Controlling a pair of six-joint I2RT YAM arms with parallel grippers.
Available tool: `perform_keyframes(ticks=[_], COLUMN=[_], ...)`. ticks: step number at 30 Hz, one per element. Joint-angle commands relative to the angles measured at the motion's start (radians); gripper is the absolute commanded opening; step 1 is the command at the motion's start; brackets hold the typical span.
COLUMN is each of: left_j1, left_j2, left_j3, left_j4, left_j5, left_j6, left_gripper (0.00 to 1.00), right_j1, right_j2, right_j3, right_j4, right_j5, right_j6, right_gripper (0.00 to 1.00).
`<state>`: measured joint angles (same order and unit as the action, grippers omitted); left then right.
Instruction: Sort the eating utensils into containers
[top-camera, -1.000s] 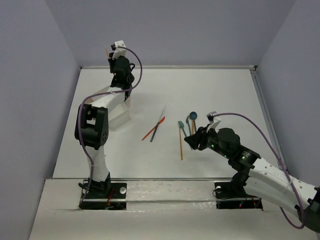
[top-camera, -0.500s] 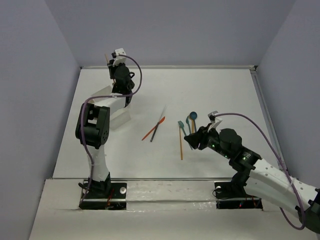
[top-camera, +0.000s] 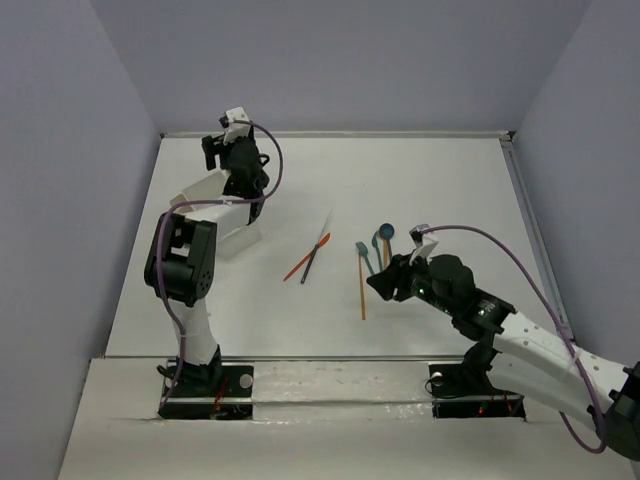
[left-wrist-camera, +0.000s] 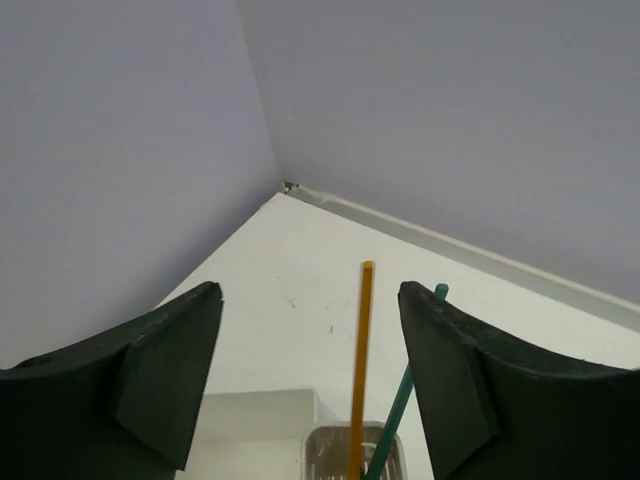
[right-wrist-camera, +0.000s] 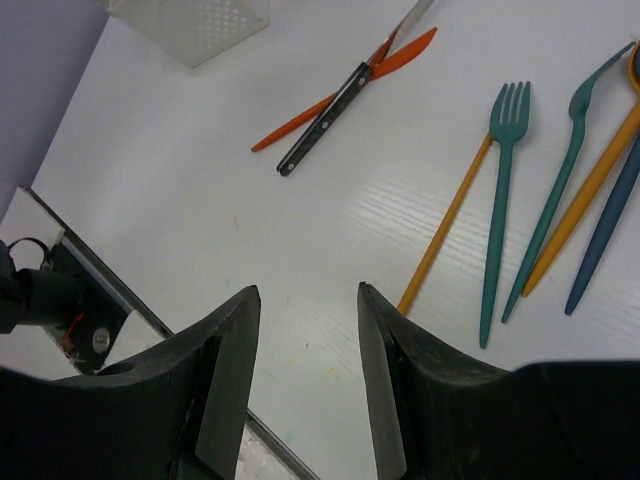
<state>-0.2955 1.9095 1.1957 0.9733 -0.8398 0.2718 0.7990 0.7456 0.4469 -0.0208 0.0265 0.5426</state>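
My left gripper (top-camera: 213, 152) hangs over the white container (top-camera: 241, 236) at the back left. In the left wrist view the gripper (left-wrist-camera: 308, 300) is open, and an orange stick (left-wrist-camera: 359, 370) stands free between its wide jaws, next to a teal stick (left-wrist-camera: 404, 392); both lean in a compartment of the container (left-wrist-camera: 322, 446). My right gripper (top-camera: 378, 284) is open and holds nothing. Seen from the right wrist, that gripper (right-wrist-camera: 307, 290) hovers over bare table, just left of an orange stick (right-wrist-camera: 445, 225) and a teal fork (right-wrist-camera: 500, 200).
An orange knife (right-wrist-camera: 400, 55) and a black-handled knife (right-wrist-camera: 325, 115) lie crossed at mid-table. Right of the teal fork lie another teal utensil (right-wrist-camera: 560, 190), an orange handle (right-wrist-camera: 590, 190) and a blue one (right-wrist-camera: 610, 230). A blue spoon (top-camera: 385, 232) lies behind them.
My left gripper has opened and let go of the orange stick, which now stands in the container. The right gripper has widened a little.
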Motion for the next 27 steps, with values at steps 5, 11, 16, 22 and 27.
perform_keyframes(ticks=[5, 11, 16, 22, 27], left_j1=[-0.005, -0.005, -0.005, -0.005, -0.005], left_j2=[-0.274, -0.469, -0.642, -0.881, -1.082], left_j3=[0.059, 0.148, 0.157, 0.021, -0.146], left_j4=[-0.181, -0.505, -0.744, -0.939, -1.060], left_j5=[0.033, 0.192, 0.381, 0.668, 0.875], left_j6=[-0.193, -0.405, -0.592, -0.741, -0.750], left_gripper=[0.95, 0.99, 0.99, 0.99, 0.99], right_j1=[-0.003, -0.003, -0.003, 0.006, 0.016], right_j2=[0.125, 0.291, 0.452, 0.624, 0.739], right_j3=[0.121, 0.199, 0.277, 0.360, 0.418], right_j4=[-0.157, -0.214, -0.258, -0.294, -0.327], right_j5=[0.081, 0.107, 0.162, 0.194, 0.225], right_j6=[0.025, 0.042, 0.053, 0.054, 0.060], right_gripper=[0.49, 0.47, 0.47, 0.46, 0.43])
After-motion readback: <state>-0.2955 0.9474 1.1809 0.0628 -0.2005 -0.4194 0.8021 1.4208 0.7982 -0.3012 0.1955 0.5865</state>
